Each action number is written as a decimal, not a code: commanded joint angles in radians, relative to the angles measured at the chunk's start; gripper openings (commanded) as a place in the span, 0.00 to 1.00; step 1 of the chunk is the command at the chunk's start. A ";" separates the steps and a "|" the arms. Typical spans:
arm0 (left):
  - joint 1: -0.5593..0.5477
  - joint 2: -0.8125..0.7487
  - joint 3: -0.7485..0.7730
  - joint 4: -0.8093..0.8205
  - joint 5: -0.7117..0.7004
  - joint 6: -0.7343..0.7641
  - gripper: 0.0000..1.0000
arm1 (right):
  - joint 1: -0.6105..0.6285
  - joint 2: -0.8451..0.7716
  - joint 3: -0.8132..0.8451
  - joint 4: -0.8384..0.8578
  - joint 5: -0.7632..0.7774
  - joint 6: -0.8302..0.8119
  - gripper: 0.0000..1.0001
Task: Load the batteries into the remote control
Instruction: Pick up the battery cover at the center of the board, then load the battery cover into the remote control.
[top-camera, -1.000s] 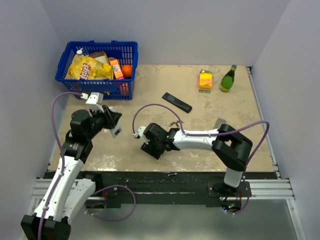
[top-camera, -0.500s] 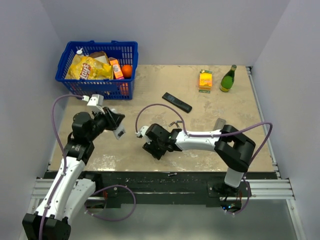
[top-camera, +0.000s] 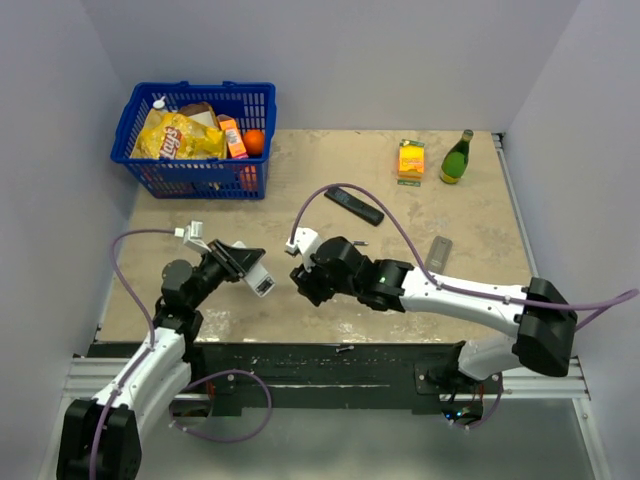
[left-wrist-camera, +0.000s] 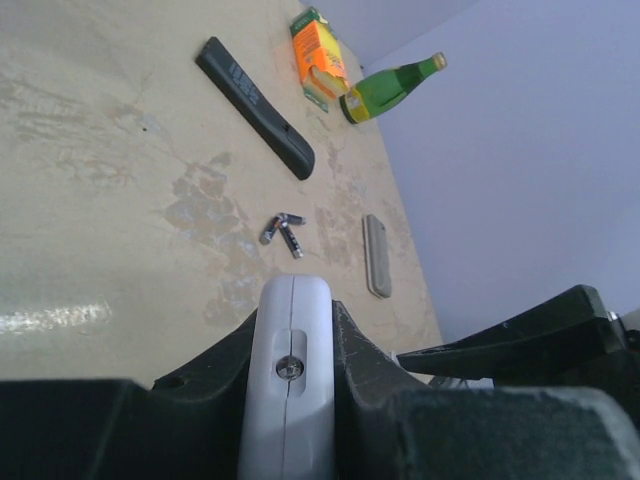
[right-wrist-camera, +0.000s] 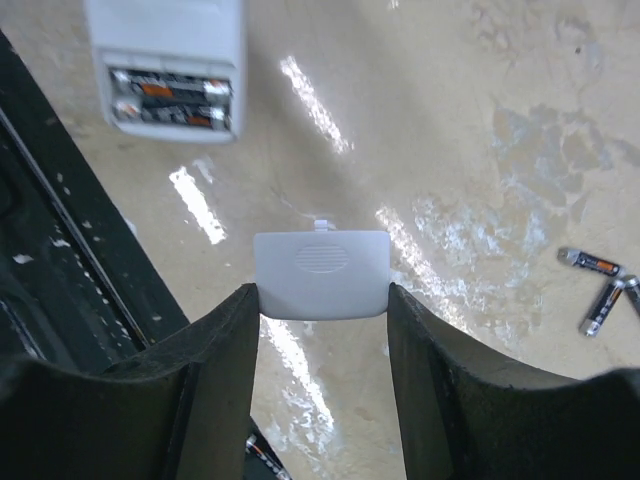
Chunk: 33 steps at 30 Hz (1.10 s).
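Observation:
My left gripper (top-camera: 243, 266) is shut on a white remote (top-camera: 260, 279), held well above the table; in the left wrist view the remote's end (left-wrist-camera: 290, 350) sits clamped between the jaws. In the right wrist view the remote's open compartment (right-wrist-camera: 170, 100) holds two batteries. My right gripper (top-camera: 300, 281) is shut on the remote's white battery cover (right-wrist-camera: 321, 275), close to the right of the remote. Two or three loose batteries (left-wrist-camera: 283, 232) lie on the table and also show in the right wrist view (right-wrist-camera: 598, 285).
A black remote (top-camera: 353, 204) lies mid-table, a grey flat piece (top-camera: 437, 252) to its right. An orange box (top-camera: 411, 158) and a green bottle (top-camera: 457, 157) stand at the back right. A blue basket (top-camera: 135, 117) of groceries is at the back left.
My left arm has dropped and moved right with the white remote. My right arm has stretched out, its elbow swinging right, and its gripper with the cover has lifted nearly straight up.

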<state>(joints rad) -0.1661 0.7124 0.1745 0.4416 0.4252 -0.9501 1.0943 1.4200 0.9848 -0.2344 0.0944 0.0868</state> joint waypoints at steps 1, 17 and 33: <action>-0.007 0.030 -0.064 0.356 0.047 -0.200 0.00 | 0.056 -0.056 0.020 0.095 0.071 0.034 0.33; -0.079 -0.004 -0.087 0.365 -0.055 -0.210 0.00 | 0.171 0.025 0.161 0.109 0.192 0.048 0.33; -0.118 -0.048 -0.049 0.270 -0.123 -0.162 0.00 | 0.204 0.114 0.245 0.000 0.297 0.030 0.32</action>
<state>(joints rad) -0.2760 0.6872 0.0986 0.6998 0.3309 -1.1408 1.2964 1.5394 1.1790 -0.2031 0.3264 0.1184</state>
